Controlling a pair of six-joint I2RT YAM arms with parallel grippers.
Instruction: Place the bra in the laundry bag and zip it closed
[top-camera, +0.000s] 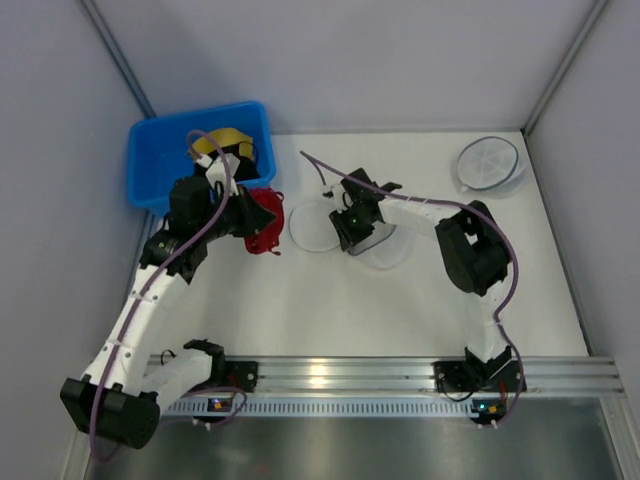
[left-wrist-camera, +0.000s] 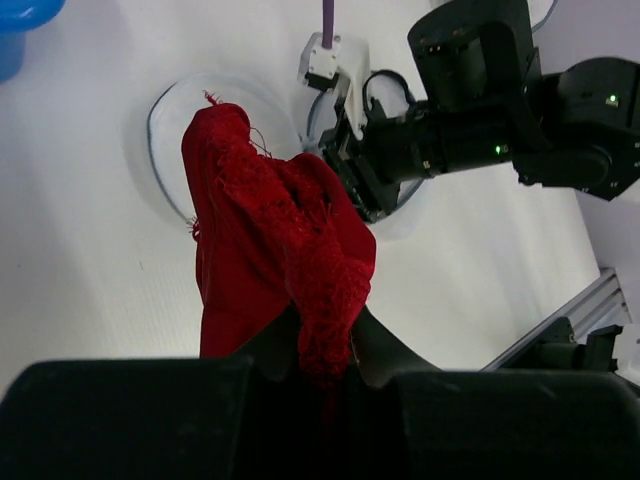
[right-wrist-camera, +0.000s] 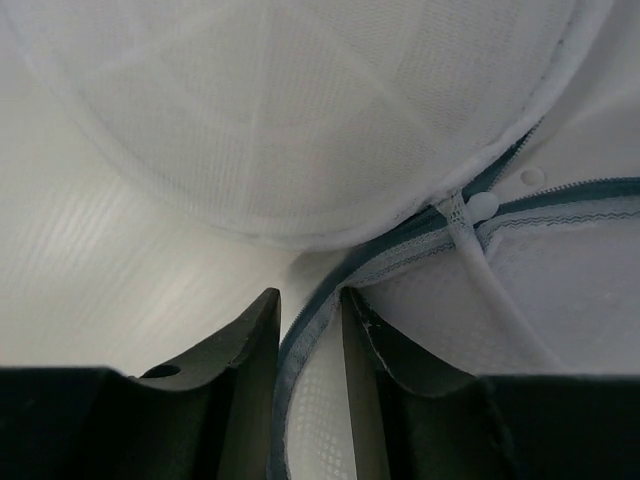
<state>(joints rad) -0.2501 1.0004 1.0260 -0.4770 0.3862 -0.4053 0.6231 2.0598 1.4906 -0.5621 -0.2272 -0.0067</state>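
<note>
The red lacy bra (left-wrist-camera: 265, 240) hangs bunched from my left gripper (left-wrist-camera: 325, 345), which is shut on its lower fold. In the top view that gripper (top-camera: 252, 215) holds the bra (top-camera: 266, 225) above the table, just left of the laundry bag (top-camera: 312, 233). The white mesh bag lies open as two dish-like halves, the second half (top-camera: 390, 250) to the right. My right gripper (top-camera: 350, 228) sits between the halves. Its jaws (right-wrist-camera: 309, 300) are part open around the dark zipper rim (right-wrist-camera: 305, 345) of the near half; the far half (right-wrist-camera: 300, 120) fills the view above.
A blue bin (top-camera: 160, 165) with a yellow garment (top-camera: 225, 140) stands at the back left, close behind my left arm. Another round white mesh bag (top-camera: 488, 163) with a spoke pattern lies at the back right. Grey walls enclose the table.
</note>
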